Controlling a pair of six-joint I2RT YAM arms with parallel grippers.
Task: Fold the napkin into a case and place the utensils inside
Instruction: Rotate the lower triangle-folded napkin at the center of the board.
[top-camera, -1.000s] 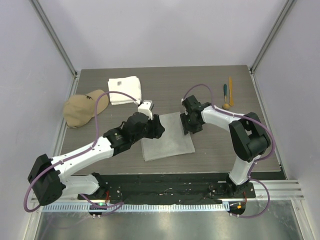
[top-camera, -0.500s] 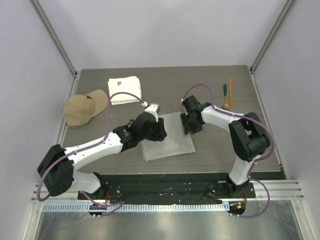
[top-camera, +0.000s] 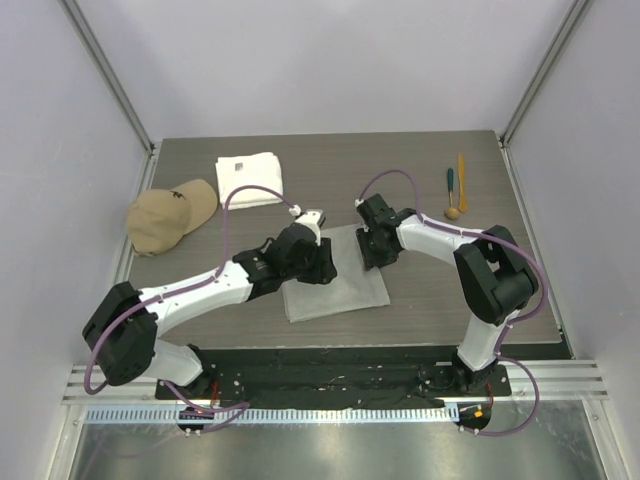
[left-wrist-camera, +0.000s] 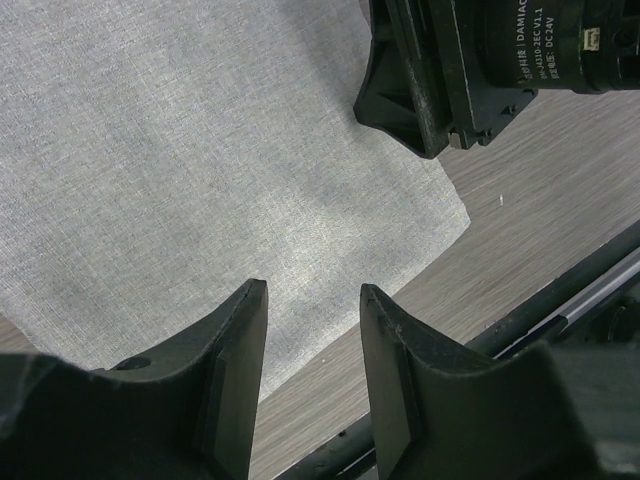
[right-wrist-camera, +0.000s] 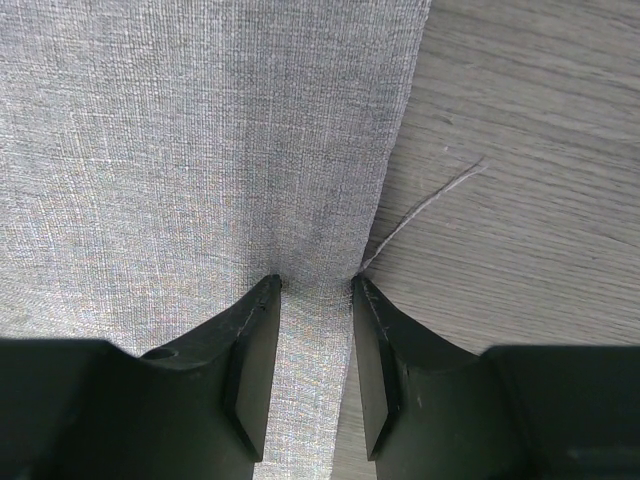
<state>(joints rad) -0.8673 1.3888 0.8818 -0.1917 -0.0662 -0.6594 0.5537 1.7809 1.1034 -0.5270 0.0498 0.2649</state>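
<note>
The napkin is a light-grey cloth lying flat at the table's middle, also in the left wrist view and the right wrist view. My left gripper hovers over its left half, open, with nothing between the fingers. My right gripper stands on the cloth's far right edge. Its jaws are apart, tips touching the cloth and straddling a strip of it beside the edge. The utensils lie at the back right: a teal-handled one, an orange stick and a wooden spoon bowl.
A folded white towel lies at the back left, with a tan cap at the left edge. A loose thread trails from the napkin's edge onto the wood. The right gripper's body sits close to the left one.
My left arm has swung right, bringing its gripper further over the napkin. Both pairs of jaws have narrowed. The right gripper has shifted slightly left at the cloth's edge.
</note>
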